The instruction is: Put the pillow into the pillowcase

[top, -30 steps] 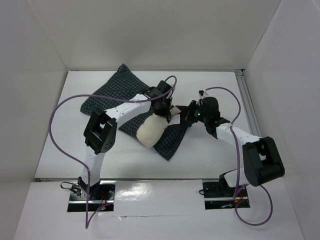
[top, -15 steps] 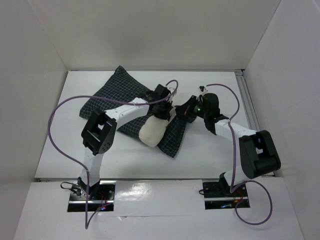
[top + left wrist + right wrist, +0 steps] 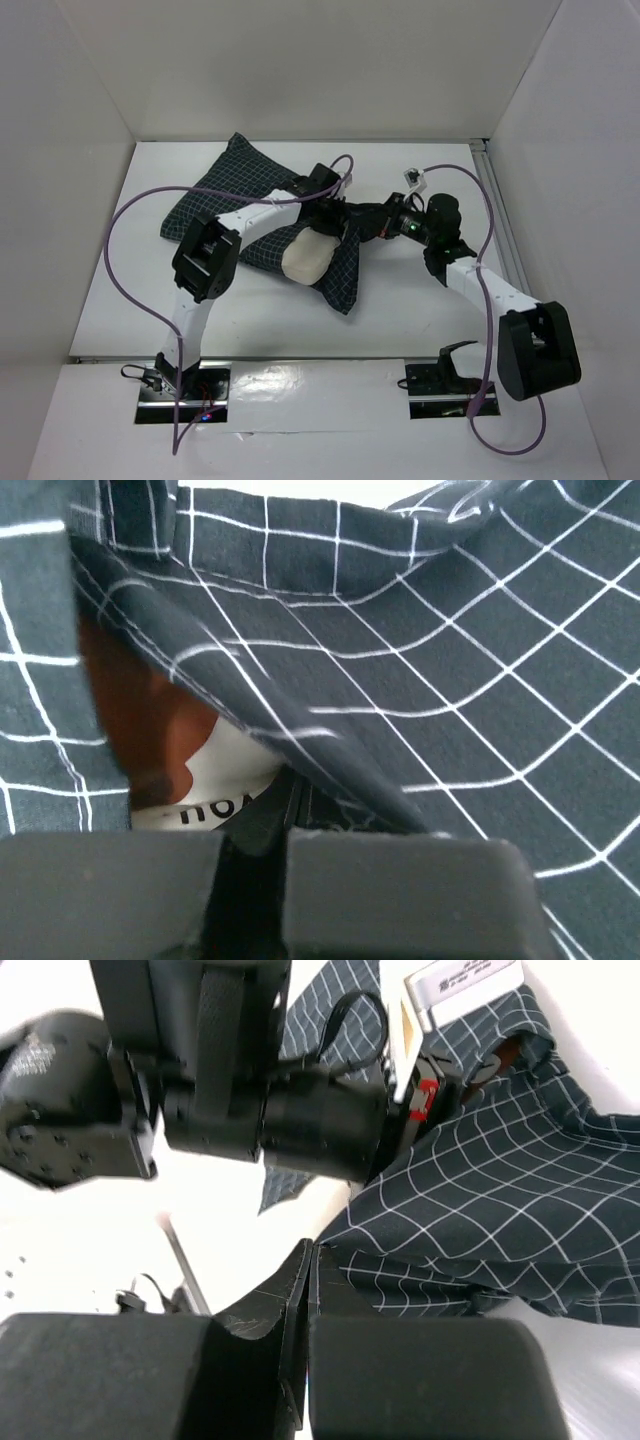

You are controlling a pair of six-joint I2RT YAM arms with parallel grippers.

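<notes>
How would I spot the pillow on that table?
Look at the middle of the white table, where both arms meet over a dark checked pillowcase. The pillow is the cream lump poking out of its near side, the only pale soft thing against that dark cloth.

A flat white table [image 3: 120, 300] fills the floor of a box of plain white walls: a back wall [image 3: 320, 70], a left wall [image 3: 50, 200] and a right wall [image 3: 580, 150]. A thin metal rail [image 3: 497, 215] runs along the table's right edge. At the near edge lies a glossy white board [image 3: 320, 410], catching reflections
</notes>
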